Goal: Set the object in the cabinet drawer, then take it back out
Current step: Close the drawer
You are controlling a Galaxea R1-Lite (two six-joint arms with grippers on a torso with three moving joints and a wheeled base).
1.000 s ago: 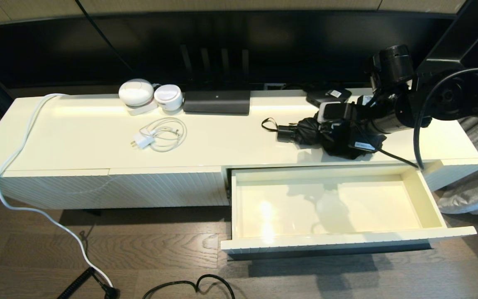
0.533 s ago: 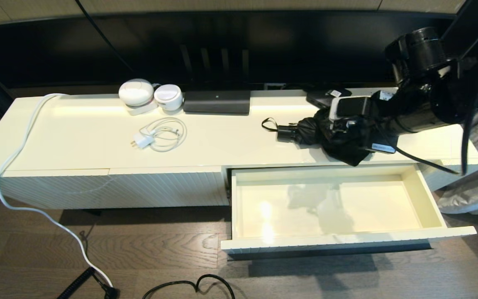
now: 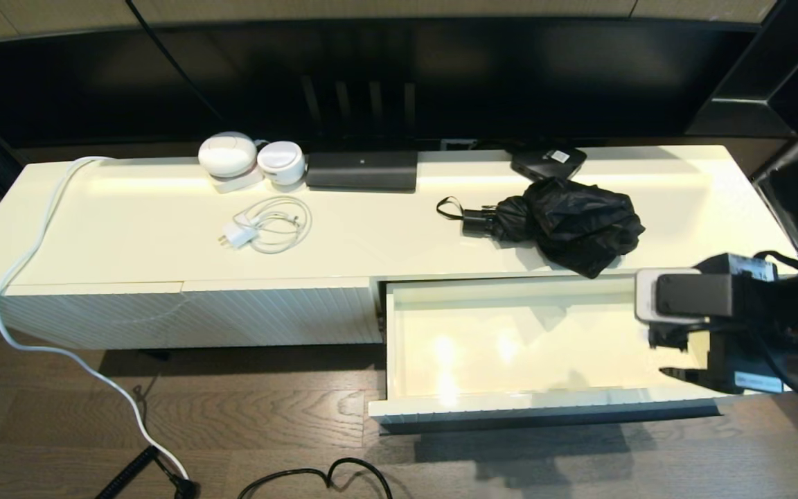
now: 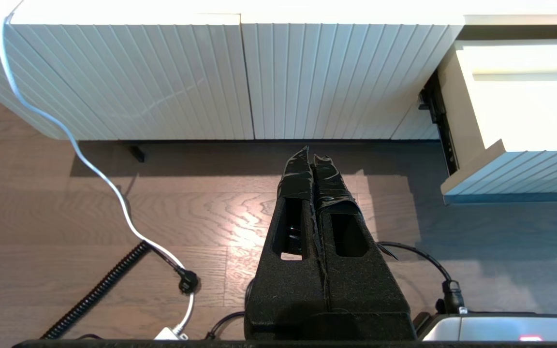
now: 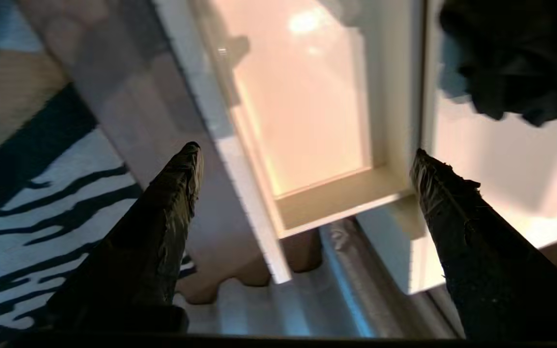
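umbrella: compact black folding umbrella with bunchy fabric [image 3: 565, 223] lay on the cream-white cabinet top [image 3: 371, 235], just behind the open drawer; short handle and wrist loop pointed toward the cabinet's left end; free of both grippers.
drawer: wide shallow cream-white drawer with ribbed front [image 3: 544, 405] was pulled out at the cabinet's right half; inside bare and glossy.
right gripper: black right gripper [image 5: 302, 159] hung over the drawer's right end, near its front corner; fingers [image 5: 172, 193] spread wide, nothing between them; arm covered the drawer's right wall in head view.
left gripper: black left gripper [image 4: 313, 159] was low above the wood floor in front of the closed ribbed panel [image 4: 240, 82]; jaws pressed together, empty.
behind umbrella: flat black box with white label [image 3: 548, 161], touching or just behind the fabric, could not tell which.
cabinet top, left of umbrella: long black rectangular device [image 3: 361, 170], two white rounded gadgets [image 3: 250, 159], coiled white charger cable [image 3: 267, 225].
floor: white cord [image 3: 39, 312] trailed off the cabinet's left end to the floor; black cable [image 3: 316, 478] lay in front.
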